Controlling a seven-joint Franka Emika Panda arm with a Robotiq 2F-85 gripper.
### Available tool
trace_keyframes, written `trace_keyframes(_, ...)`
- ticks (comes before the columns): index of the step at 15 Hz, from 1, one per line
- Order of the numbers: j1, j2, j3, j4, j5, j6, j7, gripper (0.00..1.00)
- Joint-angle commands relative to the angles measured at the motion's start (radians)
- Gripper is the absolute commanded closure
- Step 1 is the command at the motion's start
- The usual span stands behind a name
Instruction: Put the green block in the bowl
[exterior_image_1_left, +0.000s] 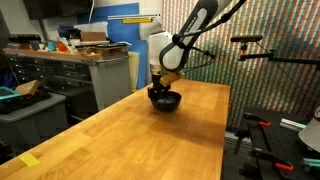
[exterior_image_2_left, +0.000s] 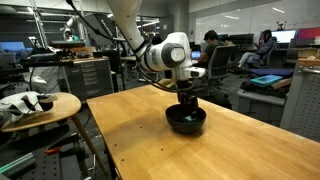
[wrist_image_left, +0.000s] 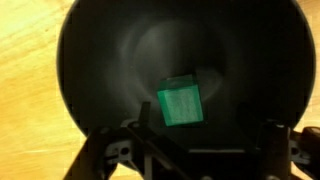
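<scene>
- The wooden table (exterior_image_1_left: 150, 140) (exterior_image_2_left: 130, 135) shows pale grain in both exterior views and in the wrist view (wrist_image_left: 30, 40).
- The bowl (exterior_image_1_left: 165, 101) (exterior_image_2_left: 186, 121) (wrist_image_left: 100, 60) stands on it, directly beneath the gripper (exterior_image_2_left: 186, 106).
- A yellow strip (exterior_image_1_left: 30, 160) lies at a table corner, well apart from the gripper.

Both exterior views across the table (exterior_image_1_left: 140, 135); wrist view close above bowl (wrist_image_left: 95, 55).

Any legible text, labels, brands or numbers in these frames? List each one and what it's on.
No text can be read in any view.
green block: plain faces, no marking visible.
bowl: plain black, no label visible.
Background screens in an exterior view: too small and blurred to read.
Blue panel in an exterior view: no readable lettering.
</scene>
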Motion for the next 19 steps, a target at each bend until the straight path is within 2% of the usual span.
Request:
trace_keyframes(1, 0.035, -0.070, -0.012, -0.016, 0.025, -0.054, -0.042, 0.00)
trace_keyframes(8, 0.079, -0.224, 0.018, -0.023, -0.041, -0.314, -0.154, 0.00)
trace_keyframes(11, 0.070, -0.280, 0.035, -0.018, -0.056, -0.396, -0.198, 0.00)
trace_keyframes(15, 0.027, -0.297, 0.064, 0.017, -0.022, -0.444, -0.334, 0.00)
trace_keyframes(16, 0.045, -0.280, 0.054, 0.002, -0.047, -0.412, -0.252, 0.00)
trace_keyframes(19, 0.039, -0.277, 0.057, 0.001, -0.047, -0.413, -0.259, 0.00)
